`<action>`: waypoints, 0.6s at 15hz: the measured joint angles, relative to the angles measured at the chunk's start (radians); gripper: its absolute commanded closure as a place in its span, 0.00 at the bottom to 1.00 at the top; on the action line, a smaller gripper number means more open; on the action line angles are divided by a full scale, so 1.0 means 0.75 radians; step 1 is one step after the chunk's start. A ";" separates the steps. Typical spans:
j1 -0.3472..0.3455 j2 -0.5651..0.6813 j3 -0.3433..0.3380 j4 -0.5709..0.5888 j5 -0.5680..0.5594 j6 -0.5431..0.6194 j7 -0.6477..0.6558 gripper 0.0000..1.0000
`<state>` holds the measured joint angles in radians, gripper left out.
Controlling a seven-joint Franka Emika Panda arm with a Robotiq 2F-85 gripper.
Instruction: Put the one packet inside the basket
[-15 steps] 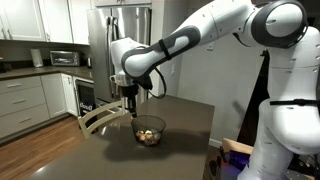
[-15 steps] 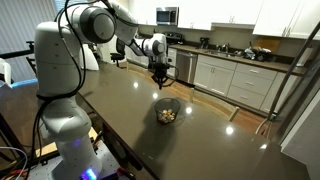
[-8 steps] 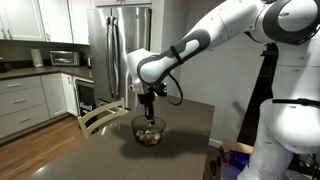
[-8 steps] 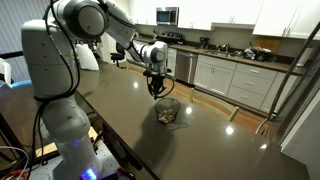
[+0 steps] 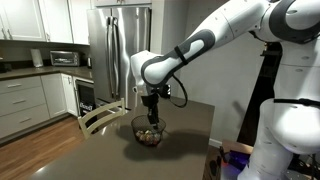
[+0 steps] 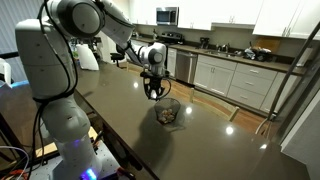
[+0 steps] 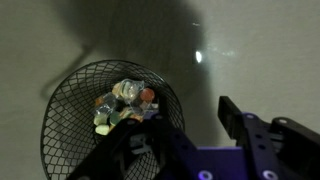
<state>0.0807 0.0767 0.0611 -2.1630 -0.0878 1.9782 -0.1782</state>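
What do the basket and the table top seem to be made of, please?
Basket: dark wire mesh, probably metal, as the table shows through its open grid.
Table top: a dark, smooth, polished surface, perhaps stone or laminate. It mirrors the lights as bright spots.

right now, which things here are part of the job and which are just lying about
Job: basket; gripper, fingers apart; the one packet is too small to single out.
Lying about: heap of packets in the basket; chair; fridge; microwave.
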 measured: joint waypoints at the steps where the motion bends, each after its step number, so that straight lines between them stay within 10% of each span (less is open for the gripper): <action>1: 0.000 -0.002 0.000 0.000 0.000 0.000 0.002 0.08; 9: 0.000 -0.048 -0.001 0.000 -0.001 0.024 0.026 0.00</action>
<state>0.0807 0.0406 0.0606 -2.1632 -0.0882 1.9965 -0.1587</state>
